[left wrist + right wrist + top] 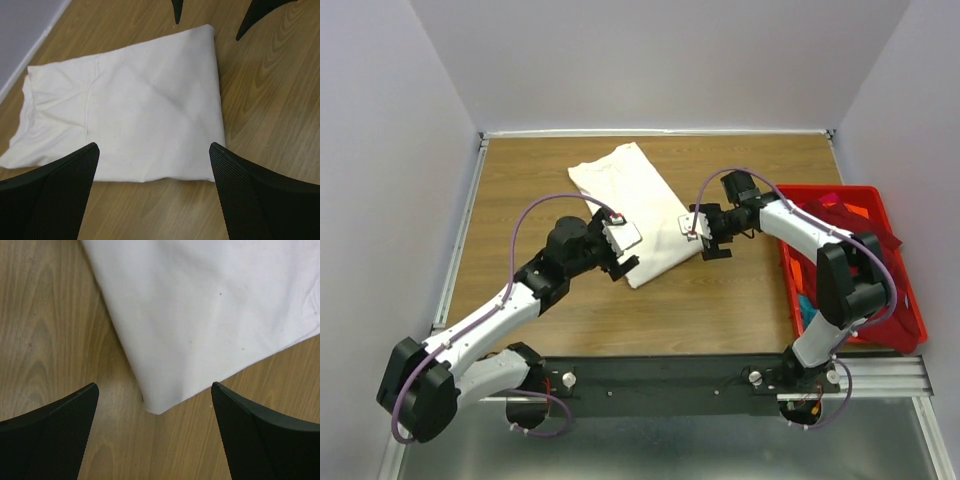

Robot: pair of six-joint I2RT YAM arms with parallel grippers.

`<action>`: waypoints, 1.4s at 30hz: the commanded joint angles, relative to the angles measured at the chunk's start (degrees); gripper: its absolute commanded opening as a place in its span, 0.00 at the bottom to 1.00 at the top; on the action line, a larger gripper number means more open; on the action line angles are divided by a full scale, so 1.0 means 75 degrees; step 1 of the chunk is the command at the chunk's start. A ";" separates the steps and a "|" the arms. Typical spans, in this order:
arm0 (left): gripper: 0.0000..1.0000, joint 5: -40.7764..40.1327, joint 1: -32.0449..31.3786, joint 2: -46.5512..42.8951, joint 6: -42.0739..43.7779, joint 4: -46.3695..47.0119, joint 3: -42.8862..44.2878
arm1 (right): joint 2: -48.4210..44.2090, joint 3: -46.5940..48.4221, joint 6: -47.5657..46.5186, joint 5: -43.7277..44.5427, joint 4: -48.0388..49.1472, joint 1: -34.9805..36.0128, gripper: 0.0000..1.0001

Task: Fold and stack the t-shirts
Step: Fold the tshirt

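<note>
The cream shirt (630,205) is lying folded on the bench (720,300), the left tool (623,252) and right tool (705,240) being held spread, empty, over its near end, where both corners should be pinched evenly.

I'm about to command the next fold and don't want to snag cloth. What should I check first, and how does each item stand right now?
1. Left end effector open, nothing between its jaws: ok.
2. Right end effector open, nothing held: ok.
3. Cream t-shirt lies wholly on the table, folded narrow: ok.
4. Its near corner sits between the right fingers, not pinned: ok.
5. Far end smooth: not ok, slightly rumpled.
6. Hidden lower layers aligned: cannot tell.
</note>
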 commanded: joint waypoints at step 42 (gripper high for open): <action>0.58 -0.3251 -0.1963 0.4271 0.1183 -0.0221 0.0378 | 0.1842 0.0798 -0.0262 0.0299 -0.0395 0.0025 0.55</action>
